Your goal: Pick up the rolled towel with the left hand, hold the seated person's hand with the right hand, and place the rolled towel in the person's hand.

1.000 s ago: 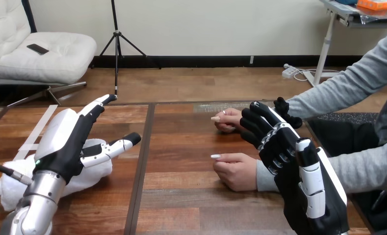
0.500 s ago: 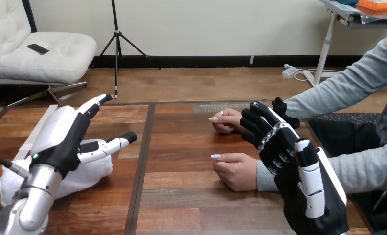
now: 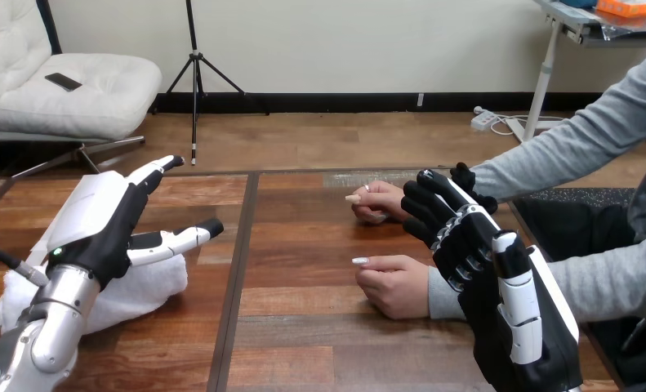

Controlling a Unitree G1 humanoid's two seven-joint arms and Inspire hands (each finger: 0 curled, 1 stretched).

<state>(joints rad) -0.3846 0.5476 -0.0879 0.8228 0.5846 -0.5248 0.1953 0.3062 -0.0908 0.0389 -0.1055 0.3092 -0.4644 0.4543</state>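
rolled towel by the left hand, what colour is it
White. The rolled towel lies by the left hand, clearest in the head view.

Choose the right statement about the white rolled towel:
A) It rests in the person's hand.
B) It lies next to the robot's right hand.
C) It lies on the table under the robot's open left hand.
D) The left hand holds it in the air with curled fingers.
C: the rolled towel lies on the table at the view's left, and the left hand is over it with straight fingers, not curled round it.
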